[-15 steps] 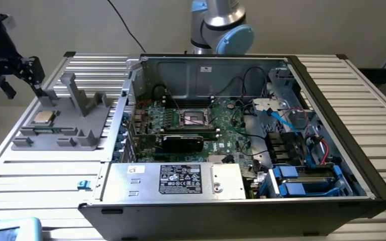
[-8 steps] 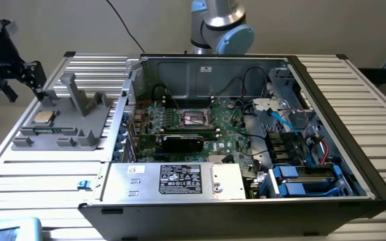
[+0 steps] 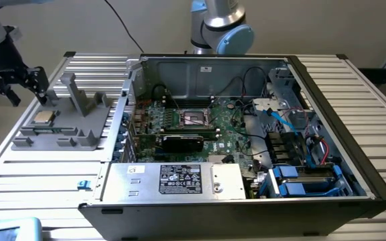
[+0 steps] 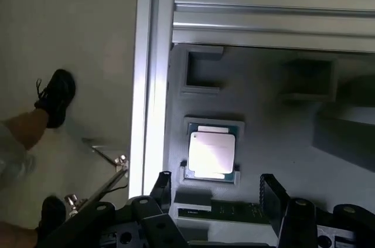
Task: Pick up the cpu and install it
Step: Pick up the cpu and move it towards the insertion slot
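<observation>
The cpu (image 3: 43, 117) is a small silver-topped square lying flat in a recess of a grey holder (image 3: 79, 128) on the exterior view's left. My gripper (image 3: 25, 90) hangs above and slightly behind it, open, with nothing between its black fingers. In the wrist view the cpu (image 4: 212, 153) sits in its recess just beyond the gripper (image 4: 217, 192), whose fingertips (image 4: 272, 192) stand wider apart than the chip. The motherboard socket (image 3: 194, 118), with its metal frame, lies inside the open computer case (image 3: 327, 105).
The grey holder has upright posts (image 3: 72, 88) beside the cpu and a green strip (image 4: 234, 210) in a slot. A black card (image 3: 183, 142) sits below the socket. A person's shoe (image 4: 58, 95) is on the floor past the slatted table's edge (image 4: 146, 84).
</observation>
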Robot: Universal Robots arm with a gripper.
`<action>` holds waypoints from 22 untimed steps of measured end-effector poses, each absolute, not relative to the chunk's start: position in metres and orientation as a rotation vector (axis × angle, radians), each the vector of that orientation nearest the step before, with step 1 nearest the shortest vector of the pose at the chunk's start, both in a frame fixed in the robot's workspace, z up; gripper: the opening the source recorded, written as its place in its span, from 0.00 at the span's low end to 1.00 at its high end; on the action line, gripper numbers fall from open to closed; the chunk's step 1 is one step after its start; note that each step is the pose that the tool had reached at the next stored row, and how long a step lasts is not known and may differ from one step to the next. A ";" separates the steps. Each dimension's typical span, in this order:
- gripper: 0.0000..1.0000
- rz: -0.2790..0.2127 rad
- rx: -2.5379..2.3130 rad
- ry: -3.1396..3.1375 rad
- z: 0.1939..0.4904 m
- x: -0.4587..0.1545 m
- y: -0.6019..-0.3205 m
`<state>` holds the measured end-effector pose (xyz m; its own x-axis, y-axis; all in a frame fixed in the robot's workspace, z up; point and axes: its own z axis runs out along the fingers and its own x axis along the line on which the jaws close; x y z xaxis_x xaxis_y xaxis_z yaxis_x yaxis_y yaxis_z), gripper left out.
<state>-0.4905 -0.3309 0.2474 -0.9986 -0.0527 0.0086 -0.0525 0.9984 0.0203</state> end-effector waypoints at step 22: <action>0.72 -0.048 0.068 -3.132 0.207 -0.489 -0.331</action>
<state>-0.4889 -0.3309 0.2074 -0.9990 -0.0438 0.0083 -0.0435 0.9986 0.0307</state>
